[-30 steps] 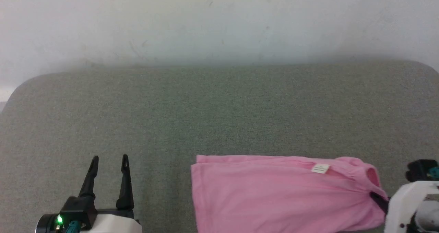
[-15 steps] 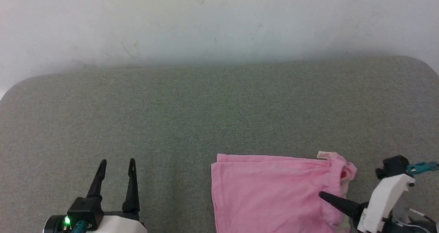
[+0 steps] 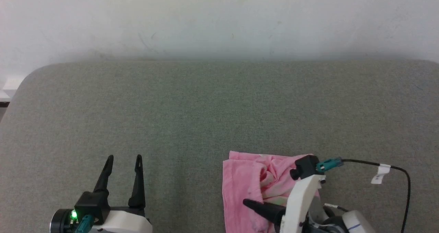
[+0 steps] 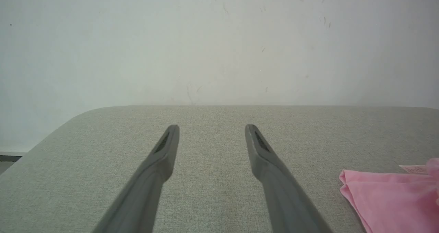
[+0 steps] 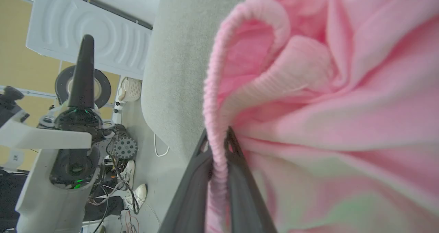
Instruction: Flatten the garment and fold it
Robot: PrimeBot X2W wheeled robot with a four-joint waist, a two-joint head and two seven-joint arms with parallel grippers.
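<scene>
The light-pink garment [image 3: 241,186] lies bunched at the near right of the grey-green padded surface [image 3: 205,116], its right part doubled over to the left. My right gripper [image 3: 247,203] points left over it. In the right wrist view the fingers [image 5: 236,178] are shut on the garment's ribbed gathered edge [image 5: 216,137], and pink folds [image 5: 336,99] hang beyond them. My left gripper [image 3: 124,157] stands open at the lower left with nothing between its fingers, well apart from the cloth. The left wrist view has the garment's corner [image 4: 387,198] and white label [image 4: 413,169] at the right of the open left gripper [image 4: 212,127].
A white wall [image 3: 219,20] rises right behind the surface's far edge. A black cable with a white tag [image 3: 379,174] arcs from my right wrist. The right wrist view takes in my left arm [image 5: 79,99], a white panel [image 5: 89,37] and floor cables [image 5: 123,188] below the surface's edge.
My right gripper has swept left, carrying the garment's gathered end over the rest, so the cloth is now narrower and bunched. The left gripper stayed open; the camera shifted slightly.
</scene>
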